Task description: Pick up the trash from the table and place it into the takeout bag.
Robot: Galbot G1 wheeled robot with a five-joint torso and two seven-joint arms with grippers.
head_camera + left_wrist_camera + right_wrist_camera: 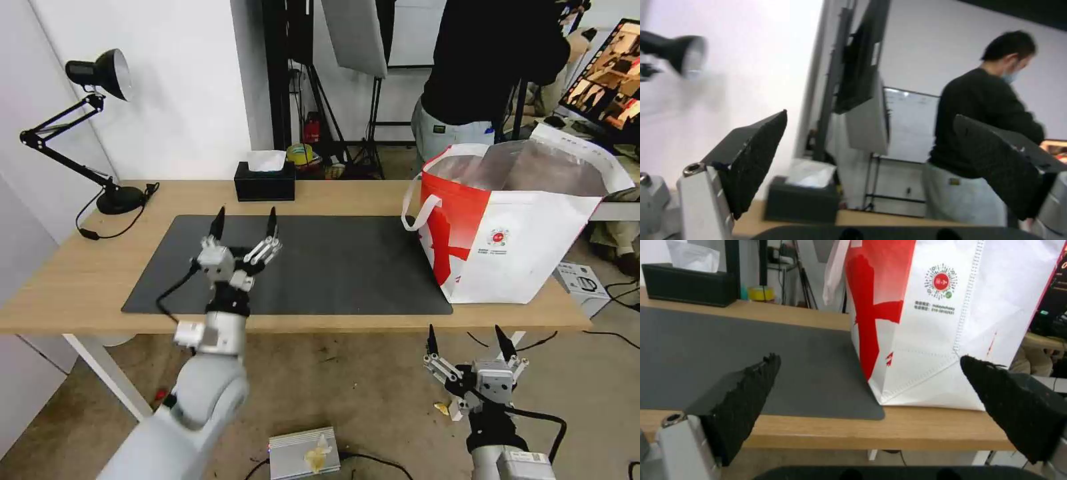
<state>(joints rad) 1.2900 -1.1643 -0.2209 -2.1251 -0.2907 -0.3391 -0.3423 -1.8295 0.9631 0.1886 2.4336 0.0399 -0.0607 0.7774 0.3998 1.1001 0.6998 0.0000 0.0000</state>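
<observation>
**Both grippers empty, bag at right**

Left of centre: left gripper (244,222) over mat (333,267), spread wide, holding nothing. Right on table (80,280): takeout bag (533,247), upright. Lower right: right gripper (468,342), spread wide, empty.

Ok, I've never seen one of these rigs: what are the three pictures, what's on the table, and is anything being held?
It is a two-armed wheeled robot. The head view looks down from its head; the others come from cameras on each wrist. The left gripper hangs open over the dark mat on the table, holding nothing. The right gripper is open too, low in front of the table edge, facing the takeout bag. Also on the table: a black tissue box and a desk lamp.
</observation>
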